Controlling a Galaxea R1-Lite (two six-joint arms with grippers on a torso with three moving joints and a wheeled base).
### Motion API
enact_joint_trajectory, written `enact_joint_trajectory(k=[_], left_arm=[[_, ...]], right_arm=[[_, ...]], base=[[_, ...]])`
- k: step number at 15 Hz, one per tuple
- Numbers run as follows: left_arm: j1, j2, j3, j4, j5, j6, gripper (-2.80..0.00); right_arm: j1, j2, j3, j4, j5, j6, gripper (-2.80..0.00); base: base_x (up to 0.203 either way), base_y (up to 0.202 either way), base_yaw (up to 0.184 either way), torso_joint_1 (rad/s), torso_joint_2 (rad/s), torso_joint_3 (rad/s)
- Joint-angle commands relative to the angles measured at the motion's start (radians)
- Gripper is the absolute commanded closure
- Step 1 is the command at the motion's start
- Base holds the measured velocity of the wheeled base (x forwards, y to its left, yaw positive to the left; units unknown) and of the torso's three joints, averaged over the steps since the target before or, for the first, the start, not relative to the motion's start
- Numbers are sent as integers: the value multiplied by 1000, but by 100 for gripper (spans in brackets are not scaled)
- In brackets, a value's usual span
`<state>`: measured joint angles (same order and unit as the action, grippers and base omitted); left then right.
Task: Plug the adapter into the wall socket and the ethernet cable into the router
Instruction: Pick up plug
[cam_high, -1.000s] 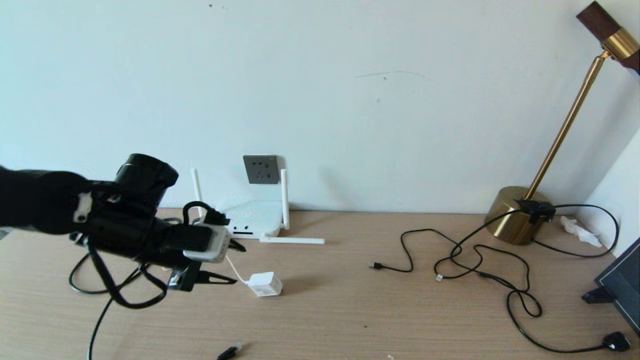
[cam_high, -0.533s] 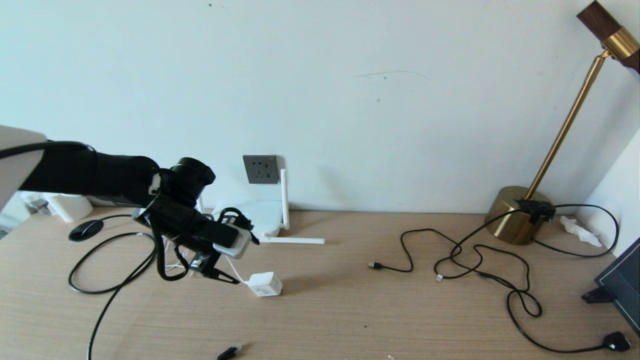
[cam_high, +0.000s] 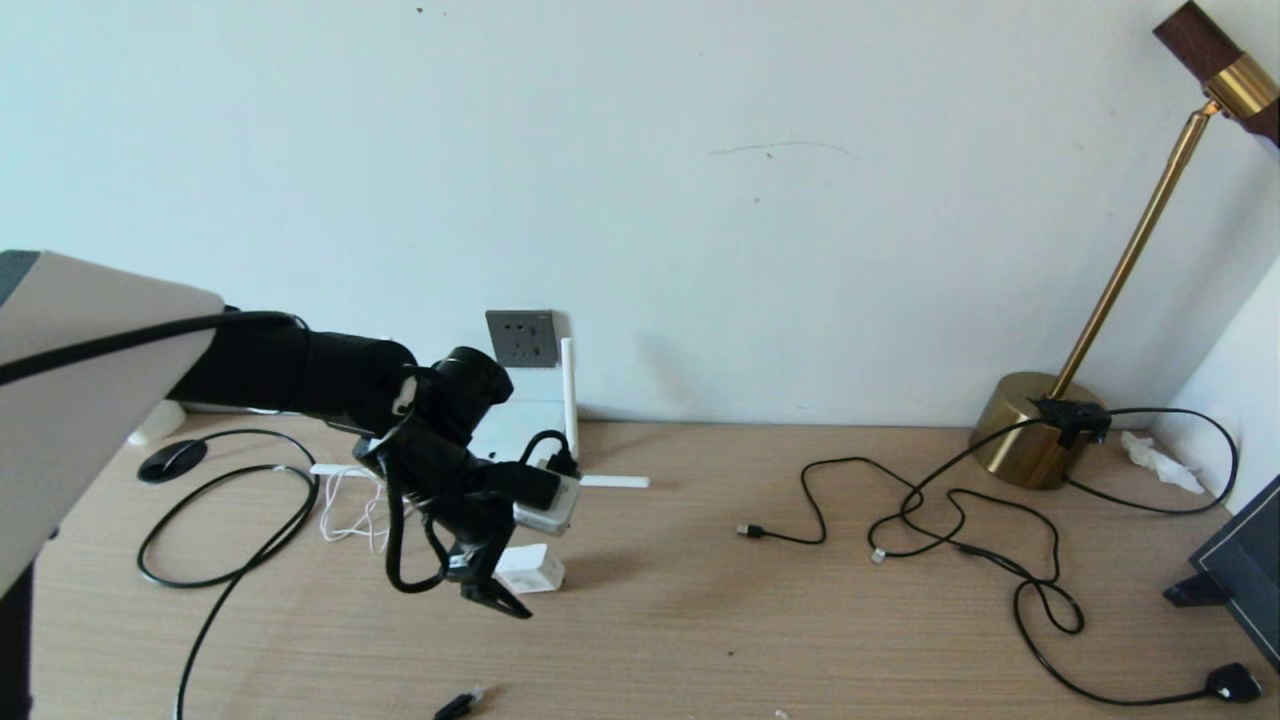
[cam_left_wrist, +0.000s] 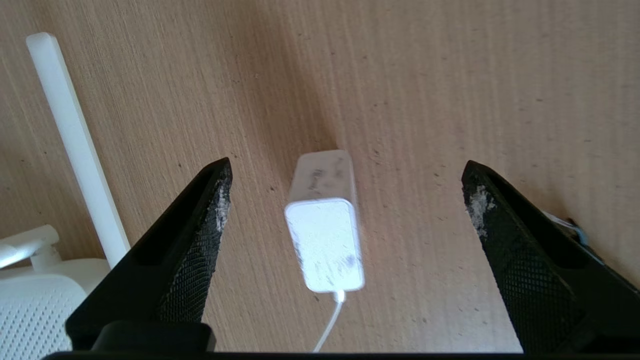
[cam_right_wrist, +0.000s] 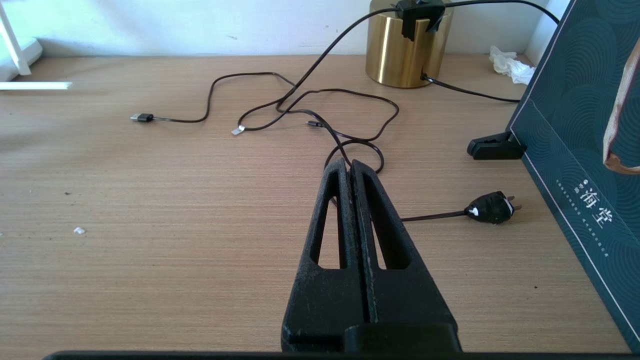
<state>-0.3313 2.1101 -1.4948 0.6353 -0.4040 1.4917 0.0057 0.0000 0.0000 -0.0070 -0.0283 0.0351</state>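
Adapter (cam_left_wrist: 325, 225) and its thin white cord (cam_left_wrist: 327, 327) lie on the wooden worktop (cam_high: 760, 620), framed in the left wrist view between the two widely parted fingers (cam_left_wrist: 200, 225) of the left tool (cam_high: 505, 585), neither finger touching the white block. From the head camera the left arm reaches in from the left side, its tool hanging over the adapter (cam_high: 530, 568) in front of the router (cam_high: 510, 440), which sits against the wall below the dark grey wall socket (cam_high: 521, 338). One router antenna (cam_high: 568, 395) stands upright; another lies flat on the worktop. The ethernet cable (cam_high: 210, 540) loops across the wood at the left, its clear-tipped end (cam_high: 458, 704) near the front edge. The right tool (cam_right_wrist: 350, 167), pressed together and empty, is parked low over the right side, near thin black cables (cam_right_wrist: 310, 110), a black plug (cam_right_wrist: 490, 208) and a brass lamp base (cam_right_wrist: 407, 55).
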Motion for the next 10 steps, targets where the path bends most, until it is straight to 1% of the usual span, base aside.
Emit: enact_joint_trajectory(k=[1,2,10], left_arm=[[-14,49,-31,4,18,4,-280],[-14,59,-31,4,37,4,-280],[-5,71,-30,38,40,6,-280]], right_arm=[[0,0,0,-1,-1,0,0],[0,0,0,-1,-1,0,0],[0,0,0,-1,-1,0,0]], base=[[0,0,0,0,0,0],[0,0,0,0,0,0],[0,0,0,0,0,0]])
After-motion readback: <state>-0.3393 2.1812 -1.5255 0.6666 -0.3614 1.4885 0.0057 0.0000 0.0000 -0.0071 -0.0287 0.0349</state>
